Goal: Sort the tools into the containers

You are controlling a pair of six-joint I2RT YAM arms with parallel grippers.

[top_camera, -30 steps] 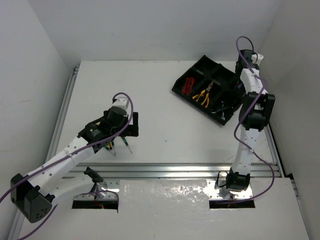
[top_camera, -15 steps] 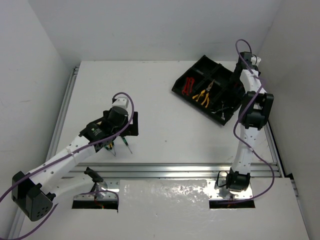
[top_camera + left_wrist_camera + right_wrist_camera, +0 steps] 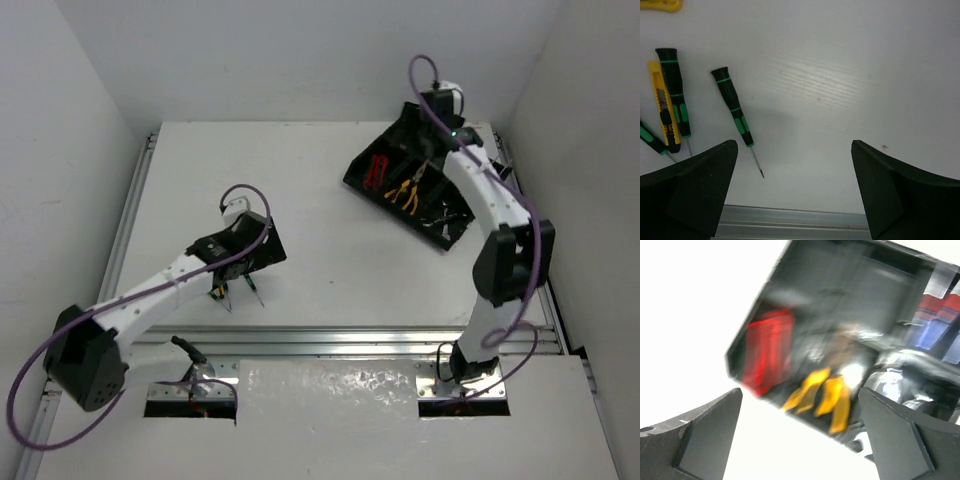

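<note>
**Tool sort: stock at this moment**

Item 1. Black tray [image 3: 356, 176], divided into compartments, set askew at the far right corner of the counter [image 3: 330, 250]. The right wrist view of it is motion-blurred.
- Red-handled pliers [image 3: 378, 172] lie in the tray at the end nearest the counter's middle.
- Yellow-handled pliers [image 3: 405, 190] lie next along, jaws pointing toward the far edge.
- Silver metal pieces [image 3: 441, 214] lie at the tray's near end; they are too small and blurred to identify singly.

Item 2. Loose tools on the bare counter, close to the near edge on the left side, well apart from the tray.
- One green-and-black screwdriver [image 3: 733, 108] lies alone, tip toward the near edge.
- A second green-and-black screwdriver [image 3: 675, 95] lies parallel to it, touching a yellow snap-blade knife [image 3: 665, 107].
- A third green-and-black screwdriver [image 3: 652, 142] is partly hidden by a finger.
- A yellow object [image 3: 660, 5] is cut off at the frame's top.

Item 3. Left tool [image 3: 792, 165]: fingers spread wide, holding nothing, hanging over the loose screwdrivers.

Item 4. Right tool [image 3: 799, 400]: fingers spread wide, holding nothing, above the tray at the far right corner.
</note>
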